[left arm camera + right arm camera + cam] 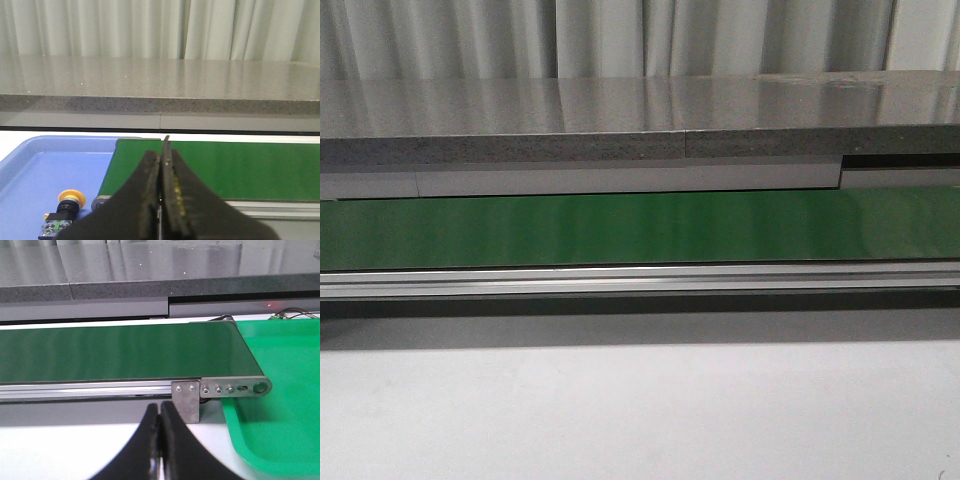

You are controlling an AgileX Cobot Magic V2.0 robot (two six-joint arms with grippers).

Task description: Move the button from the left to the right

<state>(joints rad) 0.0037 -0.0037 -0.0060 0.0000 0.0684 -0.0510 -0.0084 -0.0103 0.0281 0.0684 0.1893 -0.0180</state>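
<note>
Yellow-capped button [66, 206] sits untouched in your blue tray [30, 170]; both grippers [162, 200] [160, 440] are clenched empty, so open the left first.

The button's [64, 212] base is partly hidden behind the left pincer [162, 210]

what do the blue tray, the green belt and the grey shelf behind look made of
Blue tray: likely plastic, smooth with a moulded rounded rim. Green belt: probably rubbery or PVC sheet, satin sheen, running in a brushed metal frame. Grey shelf: looks like polished speckled stone, reflecting the curtain.
</note>
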